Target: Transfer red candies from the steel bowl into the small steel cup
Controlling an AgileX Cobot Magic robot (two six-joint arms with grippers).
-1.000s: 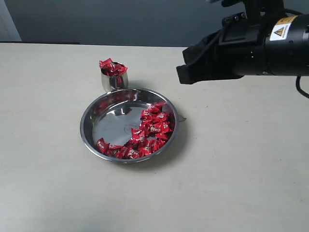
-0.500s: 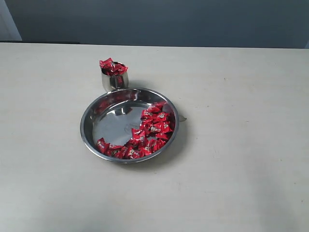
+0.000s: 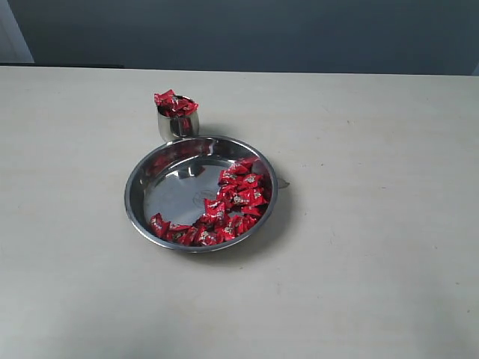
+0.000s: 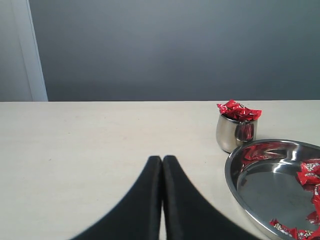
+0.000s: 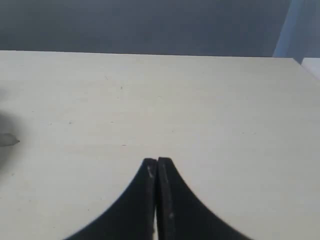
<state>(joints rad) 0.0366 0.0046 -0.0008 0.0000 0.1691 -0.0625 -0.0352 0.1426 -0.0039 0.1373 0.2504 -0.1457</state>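
The steel bowl [image 3: 150,179] sits mid-table with red candies [image 3: 236,196] heaped along its right and near side. Just behind it stands the small steel cup [image 3: 177,123], brim-full, with candies [image 3: 174,102] piled above its rim. The left wrist view shows the cup [image 4: 231,134] and part of the bowl [image 4: 240,165] off to one side of my left gripper [image 4: 162,159], which is shut and empty over bare table. My right gripper [image 5: 157,161] is shut too, holding nothing, above plain tabletop. Neither arm appears in the exterior view.
The beige table [image 3: 374,247] runs back to a dark grey wall [image 3: 262,34]. A small grey scrap [image 3: 283,183] lies just outside the bowl's right rim. A pale wall strip [image 4: 32,50] stands at the far edge in the left wrist view.
The right arm, over the upper right of the table a second ago, has pulled out of the exterior view. Bowl, cup and candies have not moved.
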